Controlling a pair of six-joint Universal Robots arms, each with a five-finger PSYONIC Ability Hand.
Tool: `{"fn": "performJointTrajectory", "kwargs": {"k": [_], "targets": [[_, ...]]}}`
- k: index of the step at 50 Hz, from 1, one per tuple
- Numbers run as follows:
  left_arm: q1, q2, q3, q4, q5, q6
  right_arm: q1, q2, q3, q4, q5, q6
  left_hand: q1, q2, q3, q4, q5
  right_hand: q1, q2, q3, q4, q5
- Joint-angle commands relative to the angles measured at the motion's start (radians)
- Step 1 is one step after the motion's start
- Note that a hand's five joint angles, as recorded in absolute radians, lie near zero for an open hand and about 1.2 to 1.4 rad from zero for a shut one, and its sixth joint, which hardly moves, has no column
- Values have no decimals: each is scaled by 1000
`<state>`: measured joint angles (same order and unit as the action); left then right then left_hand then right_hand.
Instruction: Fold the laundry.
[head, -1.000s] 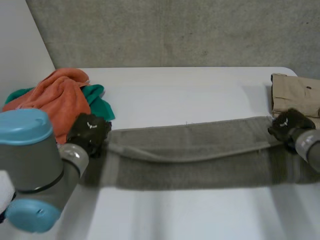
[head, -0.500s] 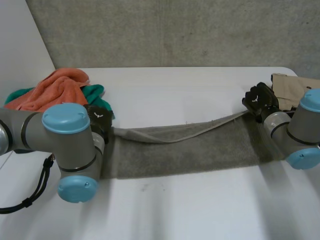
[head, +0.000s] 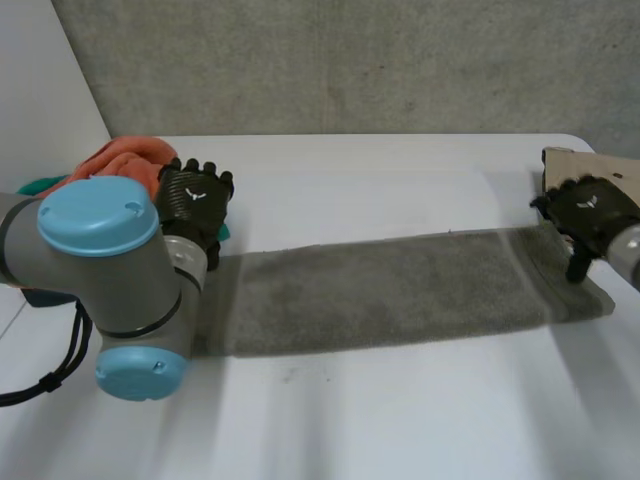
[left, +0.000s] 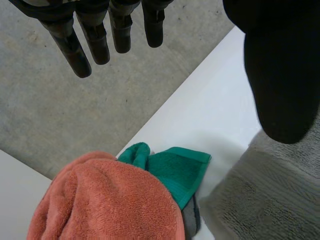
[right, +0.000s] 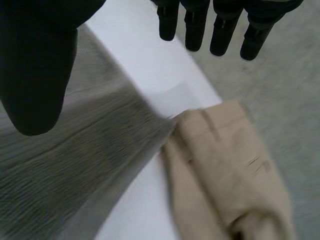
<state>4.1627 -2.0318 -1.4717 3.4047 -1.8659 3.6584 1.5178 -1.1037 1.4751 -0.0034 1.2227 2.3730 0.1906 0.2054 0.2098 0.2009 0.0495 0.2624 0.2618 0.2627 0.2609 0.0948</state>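
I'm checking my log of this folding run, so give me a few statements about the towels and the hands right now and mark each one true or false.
1. The grey towel lies flat on the table, spread between the two hands. True.
2. The left hand pinches the grey towel's end. False: its fingers are straight and hold nothing.
3. The orange towel lies over a green cloth. True.
4. The beige garment lies on the grey towel's middle. False: it lies by the towel's end, near the right hand.
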Motion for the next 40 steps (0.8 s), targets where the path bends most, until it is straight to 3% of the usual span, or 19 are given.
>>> {"fn": "performJointTrajectory", "kwargs": {"k": [1,11,15,17,19,27,31,33,40], "targets": [[0,10,-44,1,5,-3,-134,-51,106,53,-164,-3,-9,-24,-29,-20,-43,189,190,189,191,182],[-9,10,-87,7,5,-8,-171,21,132,17,-196,-31,-6,-21,-26,-17,-40,210,211,210,212,203],[-9,15,-98,7,5,-8,-174,68,123,-26,-189,-74,-6,-21,-26,-17,-40,365,366,365,367,358],[-9,19,-105,8,5,-8,-182,85,116,-43,-186,-87,-3,-18,-23,-14,-37,669,670,669,671,662],[-7,27,-110,8,5,-8,-189,100,108,-50,-174,-92,-3,-18,-23,-14,-37,1132,1133,1132,1134,1125],[-9,123,-153,11,5,-8,-261,44,109,-191,136,-110,-1,-15,-20,-11,-34,1134,1134,1134,1135,1127],[-6,179,-176,13,7,-6,-255,-34,111,-181,181,-187,-1,-15,-20,-11,-34,1134,1134,1134,1135,1127],[-4,203,-187,13,13,-6,-231,-54,113,-176,179,-198,-1,-15,-20,-11,-34,1134,1134,1134,1135,1127],[2,257,-223,13,28,-11,86,-137,105,-194,159,-124,-1,-15,-20,-11,-34,1134,1134,1134,1135,1127]]}}
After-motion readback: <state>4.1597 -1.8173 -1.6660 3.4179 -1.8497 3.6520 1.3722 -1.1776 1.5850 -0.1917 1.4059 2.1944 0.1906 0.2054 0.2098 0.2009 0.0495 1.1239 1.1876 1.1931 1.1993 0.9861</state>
